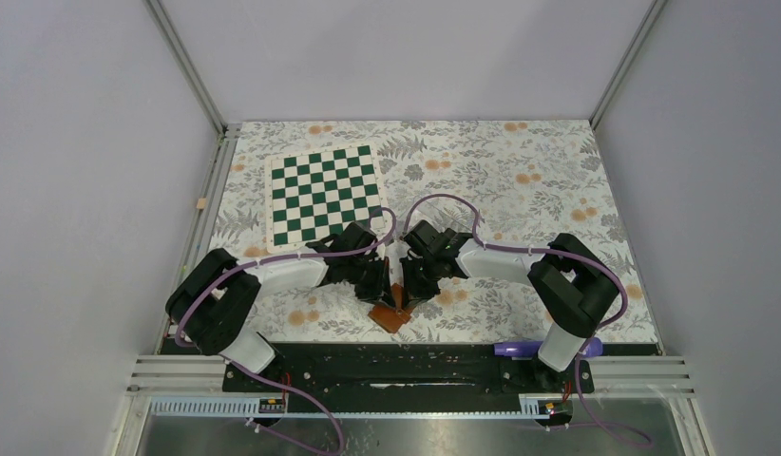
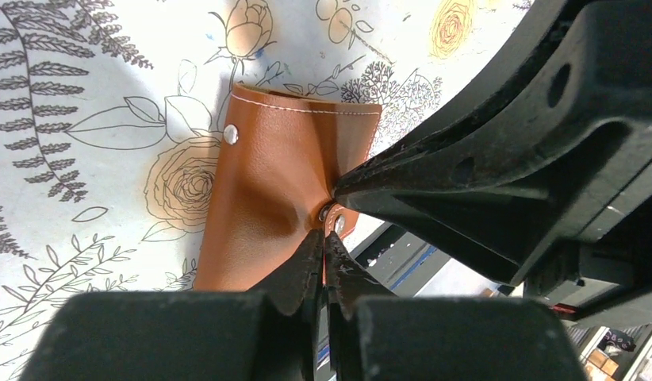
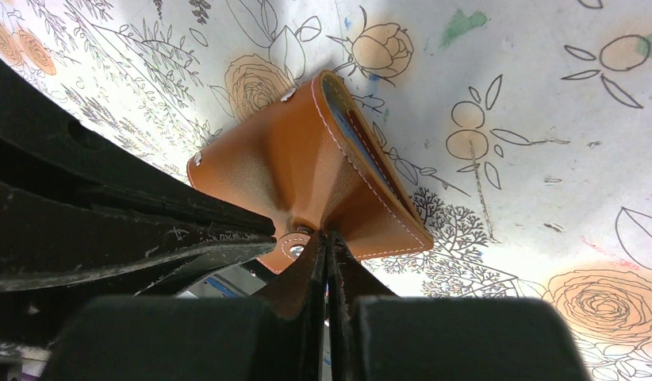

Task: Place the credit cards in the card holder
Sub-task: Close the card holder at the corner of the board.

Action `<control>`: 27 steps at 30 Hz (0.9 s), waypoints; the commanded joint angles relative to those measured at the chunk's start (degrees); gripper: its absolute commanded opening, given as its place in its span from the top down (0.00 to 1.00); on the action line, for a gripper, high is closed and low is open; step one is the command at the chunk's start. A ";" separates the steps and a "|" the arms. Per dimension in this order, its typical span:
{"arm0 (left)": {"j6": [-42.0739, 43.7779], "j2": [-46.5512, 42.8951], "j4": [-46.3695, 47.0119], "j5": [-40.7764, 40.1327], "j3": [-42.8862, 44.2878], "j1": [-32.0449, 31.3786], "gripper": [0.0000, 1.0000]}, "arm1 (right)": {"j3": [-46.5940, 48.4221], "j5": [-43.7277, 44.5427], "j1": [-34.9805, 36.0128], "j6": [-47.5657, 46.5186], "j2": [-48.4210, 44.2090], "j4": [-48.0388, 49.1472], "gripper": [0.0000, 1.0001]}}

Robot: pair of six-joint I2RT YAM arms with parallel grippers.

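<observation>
The brown leather card holder lies near the table's front edge, lifted at one corner, with a snap button on its outer face. My left gripper is shut on its snap strap. My right gripper is shut on the holder's edge right beside that. From above, the left gripper and the right gripper meet tip to tip over the holder. The holder gapes a little, showing a pale blue-grey sleeve inside. No credit cards are in view.
A green-and-white chessboard mat lies at the back left on the floral cloth. A purple object rests by the right arm's base. The table's front edge is just in front of the holder.
</observation>
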 commanded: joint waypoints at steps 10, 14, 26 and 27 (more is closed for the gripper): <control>-2.58 2.93 4.82 4.99 -0.02 0.10 0.79 | 1.00 1.89 -0.15 -0.69 0.17 -0.52 0.98; -2.84 4.02 5.17 6.03 0.00 0.08 0.86 | 1.09 1.87 -0.23 -0.68 0.42 -0.52 0.98; -2.42 4.37 3.06 5.26 0.34 -0.03 0.82 | 1.17 2.03 -0.22 -0.82 0.36 -0.55 0.98; -2.41 4.39 3.06 5.25 0.22 -0.02 0.82 | 1.17 2.01 -0.16 -0.83 0.43 -0.53 0.98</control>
